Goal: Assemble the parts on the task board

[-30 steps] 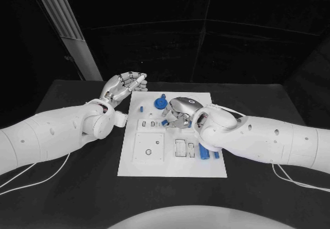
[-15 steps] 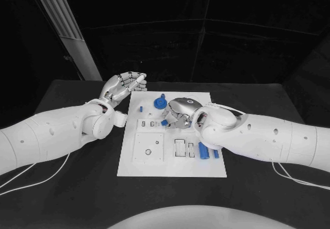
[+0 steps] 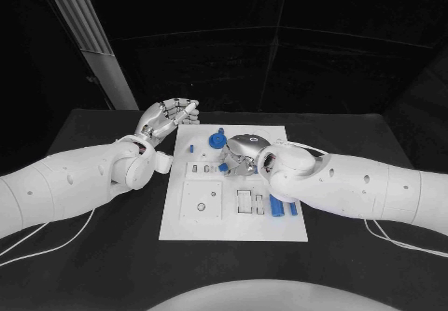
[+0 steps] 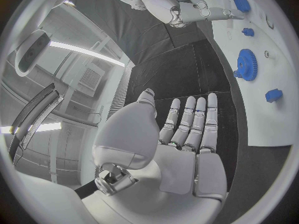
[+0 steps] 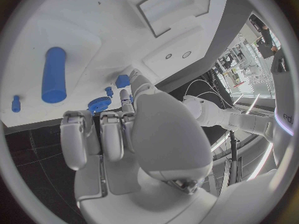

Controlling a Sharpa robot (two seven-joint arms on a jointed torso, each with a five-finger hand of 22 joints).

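Your right hand [image 3: 241, 154] is low over the middle of the task board [image 3: 201, 227], near a small blue part [image 3: 224, 167] that sits right by its fingertips. Its fingers are bent in close together, but you cannot tell if they hold the part or only touch it, because the hand hides the spot. So the step in hand looks like picking up or pushing in that small blue part. Your left hand [image 3: 168, 116] is up in the air off the far left corner of the board, with its fingers out straight and side by side, and it holds nothing. The blue gear [image 3: 217, 139] lies on the far part of the board, just beside the right hand. A blue cylinder [image 3: 276, 205] lies near the right edge, close under your right arm, with a small blue peg [image 3: 292, 208] next to it. Next, you need to be slow and careful: make sure the fingers have the little part, then line it up with its hole before you press. Keep the left hand out of the way.
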